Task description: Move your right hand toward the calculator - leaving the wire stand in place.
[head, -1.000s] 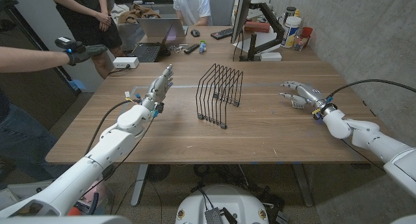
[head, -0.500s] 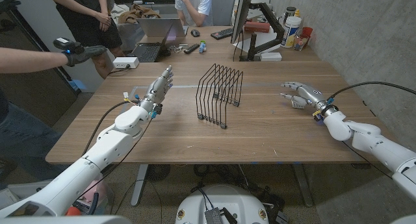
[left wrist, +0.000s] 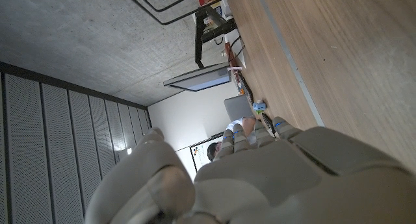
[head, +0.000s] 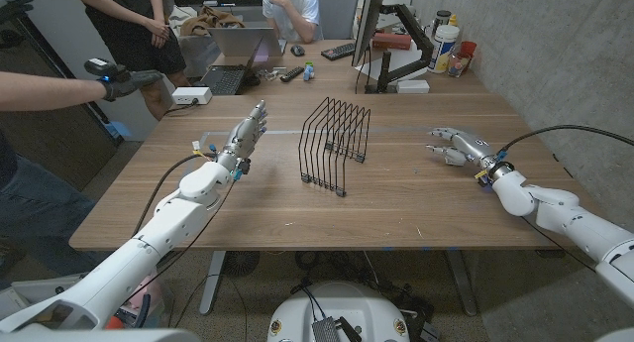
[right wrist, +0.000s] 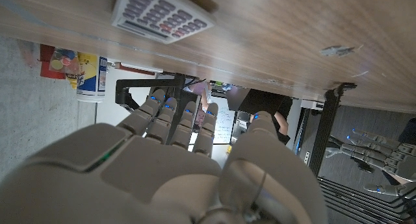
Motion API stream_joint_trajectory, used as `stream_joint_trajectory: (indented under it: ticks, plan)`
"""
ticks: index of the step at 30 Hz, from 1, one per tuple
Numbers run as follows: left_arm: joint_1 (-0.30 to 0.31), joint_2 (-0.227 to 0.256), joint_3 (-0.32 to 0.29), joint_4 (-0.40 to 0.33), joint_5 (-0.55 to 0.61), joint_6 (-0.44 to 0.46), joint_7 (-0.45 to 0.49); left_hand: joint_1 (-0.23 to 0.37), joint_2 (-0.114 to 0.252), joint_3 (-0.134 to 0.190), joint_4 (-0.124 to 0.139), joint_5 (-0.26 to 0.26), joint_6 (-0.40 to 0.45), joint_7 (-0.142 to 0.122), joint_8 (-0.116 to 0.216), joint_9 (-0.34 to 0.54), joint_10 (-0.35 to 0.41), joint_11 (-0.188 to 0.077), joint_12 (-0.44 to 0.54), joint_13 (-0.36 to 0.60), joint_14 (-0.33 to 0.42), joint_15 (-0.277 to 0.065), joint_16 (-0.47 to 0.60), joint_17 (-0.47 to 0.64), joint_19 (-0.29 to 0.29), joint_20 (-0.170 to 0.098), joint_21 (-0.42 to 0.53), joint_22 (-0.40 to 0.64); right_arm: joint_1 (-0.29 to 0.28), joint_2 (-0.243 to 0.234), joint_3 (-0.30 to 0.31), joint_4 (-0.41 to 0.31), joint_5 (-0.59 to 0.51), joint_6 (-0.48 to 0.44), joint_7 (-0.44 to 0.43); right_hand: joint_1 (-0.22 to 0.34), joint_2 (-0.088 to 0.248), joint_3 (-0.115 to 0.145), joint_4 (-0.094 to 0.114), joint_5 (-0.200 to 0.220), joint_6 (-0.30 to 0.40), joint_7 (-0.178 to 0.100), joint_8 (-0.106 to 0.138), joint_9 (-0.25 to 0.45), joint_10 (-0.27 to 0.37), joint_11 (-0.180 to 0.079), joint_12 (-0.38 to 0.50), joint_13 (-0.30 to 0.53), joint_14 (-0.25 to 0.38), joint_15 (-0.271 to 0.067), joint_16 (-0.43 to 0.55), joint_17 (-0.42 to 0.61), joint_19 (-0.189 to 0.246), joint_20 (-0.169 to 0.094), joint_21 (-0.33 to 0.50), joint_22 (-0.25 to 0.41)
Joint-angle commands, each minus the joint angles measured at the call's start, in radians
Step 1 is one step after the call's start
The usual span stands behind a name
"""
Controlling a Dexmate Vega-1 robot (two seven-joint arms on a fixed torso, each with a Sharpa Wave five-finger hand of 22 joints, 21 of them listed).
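The black wire stand (head: 335,144) stands upright at the middle of the wooden table (head: 396,198); its wires also cross the left wrist view (left wrist: 170,4). The white calculator (head: 414,85) lies at the far right by the monitor mount, and in the right wrist view its keys (right wrist: 162,16) show ahead of my fingers. My right hand (head: 458,146) (right wrist: 169,165) hovers low over the table right of the stand, fingers stretched out and apart, holding nothing. My left hand (head: 243,134) (left wrist: 260,178) is left of the stand, fingers extended, also holding nothing.
A monitor mount (head: 391,64) and bottles (head: 446,35) stand behind the calculator. A laptop (head: 233,57), a keyboard (head: 339,52) and a white box (head: 191,95) lie at the far side. People stand behind the table; a person's gloved arm (head: 119,79) reaches in at the left.
My right hand has edged slightly and its fingers look about the same as before. The left arm and the wire stand have stayed put.
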Motion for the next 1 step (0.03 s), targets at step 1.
stream_joint_trajectory:
  ticks: [1]
  plan:
    - [0.014,0.008,-0.004,-0.006,-0.002,-0.001,-0.001,0.003,0.009,-0.002,-0.002,-0.002,0.004,-0.004,0.001,0.003,-0.004,0.002,0.005,0.003,-0.009,0.001,0.008,0.005,-0.007,0.002,0.009,0.002,0.002,0.014,-0.008,-0.012,-0.007,0.000,0.002,0.002,-0.012,-0.003,-0.004,0.006,0.004,-0.003,-0.002,0.002,0.004,0.000,0.004,0.005,0.010,0.000,0.009,0.006,0.006,0.000,0.004,0.003]
